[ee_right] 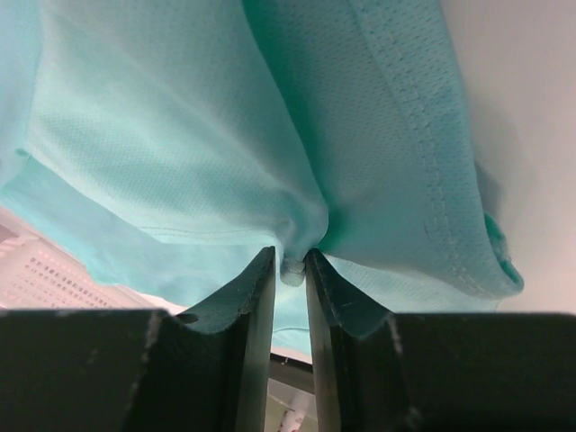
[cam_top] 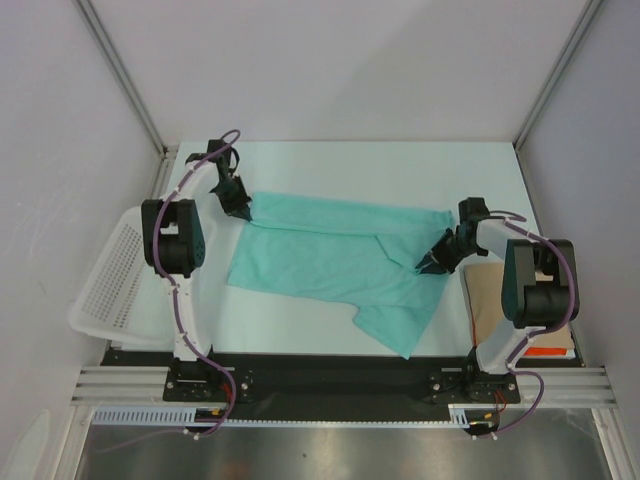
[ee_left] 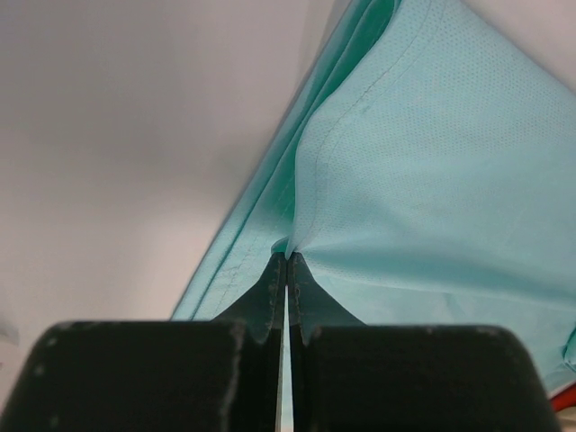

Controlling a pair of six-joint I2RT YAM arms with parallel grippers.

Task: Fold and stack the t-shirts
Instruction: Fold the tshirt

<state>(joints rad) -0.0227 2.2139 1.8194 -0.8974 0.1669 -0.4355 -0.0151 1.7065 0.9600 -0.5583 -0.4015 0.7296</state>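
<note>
One teal t-shirt (cam_top: 320, 255) lies partly folded across the middle of the white table, rumpled toward its near right corner. My left gripper (cam_top: 243, 212) is at the shirt's far left corner, shut on the cloth. The left wrist view shows the fabric (ee_left: 432, 180) pulled up into a peak from the closed tips of that gripper (ee_left: 287, 255). My right gripper (cam_top: 425, 265) is at the shirt's right side. In the right wrist view this gripper (ee_right: 290, 256) pinches a small bunch of the cloth (ee_right: 180, 135), which drapes away from the tips.
A white mesh basket (cam_top: 110, 280) sits on the table's left edge and also shows in the right wrist view (ee_right: 45, 270). A brown cardboard sheet (cam_top: 490, 295) lies at the right, beside the right arm, with something orange (cam_top: 548, 350) under it. White walls enclose the table.
</note>
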